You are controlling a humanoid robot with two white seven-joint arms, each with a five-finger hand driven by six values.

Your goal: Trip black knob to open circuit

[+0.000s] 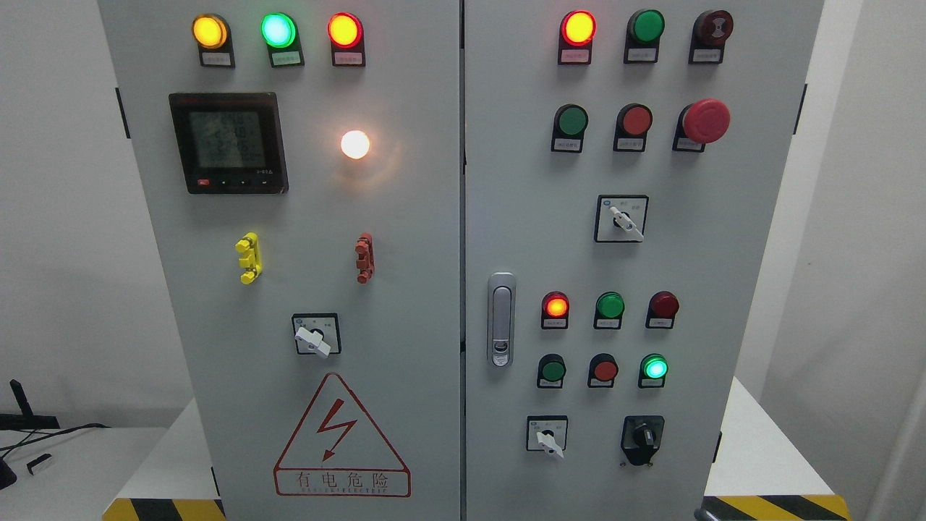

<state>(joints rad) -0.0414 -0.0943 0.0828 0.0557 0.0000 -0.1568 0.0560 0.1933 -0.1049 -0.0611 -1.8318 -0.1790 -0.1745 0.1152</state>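
Honestly, no robot hand shows anywhere here, so I can't tell what the fingers are doing. The black knob point(642, 436) sits low on the right door of the cabinet point(405, 289), right of a white selector switch point(548, 437), handle pointing roughly straight up. Lamps are lit on both doors. Tripped or not? Can't tell, since the upright handle fits either

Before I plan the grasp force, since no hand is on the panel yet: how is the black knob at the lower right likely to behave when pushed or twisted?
The black knob looks like rigid moulded plastic, so it probably won't flex. It sits fixed in the cabinet door, so it should turn in place rather than shift. Its narrow raised grip looks smooth, so fingers might slip.
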